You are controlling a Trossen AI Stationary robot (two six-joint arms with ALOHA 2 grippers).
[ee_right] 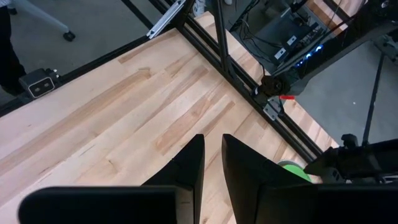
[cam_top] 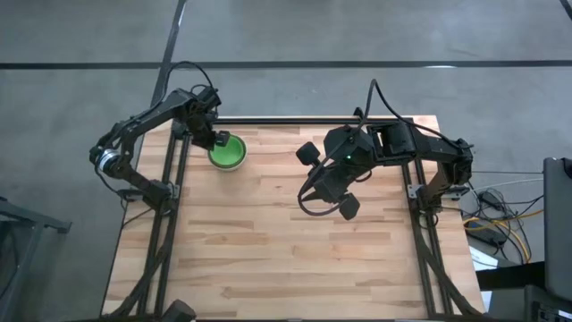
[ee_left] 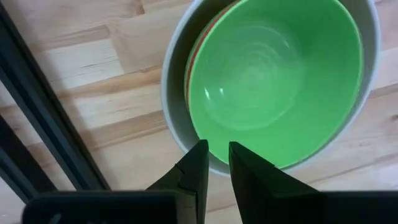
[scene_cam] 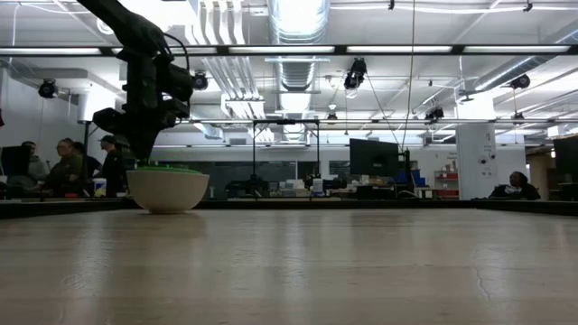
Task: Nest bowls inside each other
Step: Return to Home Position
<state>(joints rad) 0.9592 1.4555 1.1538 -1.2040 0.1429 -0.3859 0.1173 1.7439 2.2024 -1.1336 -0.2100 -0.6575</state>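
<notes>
Just beneath the tips of your left gripper (ee_left: 217,149) sits the stack of bowls (cam_top: 229,153), its near rim directly under the fingers and the rest of it spreading out ahead of them. You can see the nesting from the left wrist view: a whitish-grey bowl (ee_left: 171,81) is outermost, a thin edge of the red bowl (ee_left: 194,50) shows inside it, and a green bowl (ee_left: 273,68) lies on top, open and empty. From table height the gripper hangs above the stack's rim, with no clear gap between them. Its fingers are drawn almost together, with only a narrow slit between them and nothing in it. Your right gripper (ee_right: 212,140) hovers over the middle of the tabletop (cam_top: 295,259), well apart from the stack, which lies far ahead of it beside the left arm. Its fingers are likewise nearly closed and empty.
</notes>
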